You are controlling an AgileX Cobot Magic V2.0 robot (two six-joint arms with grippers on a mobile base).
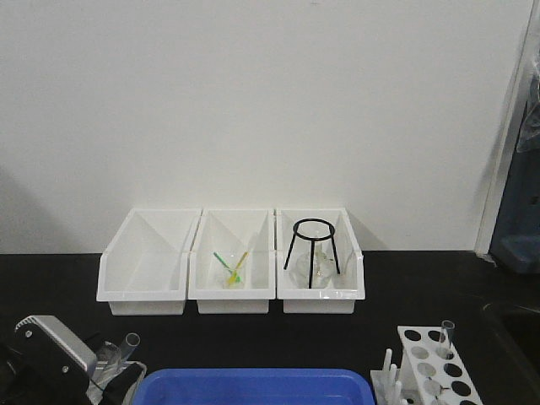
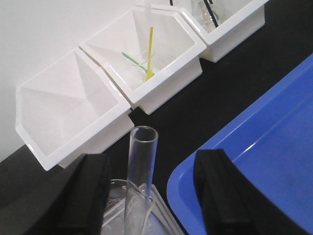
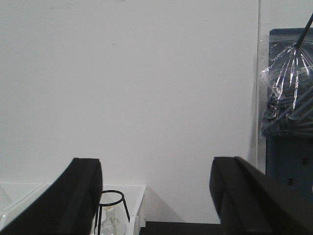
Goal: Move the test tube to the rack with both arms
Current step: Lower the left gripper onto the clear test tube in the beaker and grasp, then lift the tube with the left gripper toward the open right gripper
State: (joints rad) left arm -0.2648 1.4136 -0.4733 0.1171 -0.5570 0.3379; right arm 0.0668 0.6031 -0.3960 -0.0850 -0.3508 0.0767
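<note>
The test tube stands upright near the front left corner of the worktop, its open rim upward. Its lower part runs down into a clear vessel. The left hand is spread wide around the tube. One black finger is on each side of it, and neither touches the glass. In the front view the left arm, with its silver-grey housing, sits low at that same corner, and the tube's rim shows just beside it.

A blue tray lies at the middle of the front edge, between the tube and the rack. The white rack stands at the front right corner, well apart from the tube. It has upright pegs on its left side, and a second tube stands in one of its rear holes.

The right hand is also spread, with nothing between its fingers. It faces the white wall.

Three white bins stand side by side along the back edge. The left bin shows nothing inside. The middle bin holds thin green and yellow sticks. The right bin holds a black tripod stand with a glass flask under it. In the right wrist view, a clear bag of dark cables hangs at the far right.
</note>
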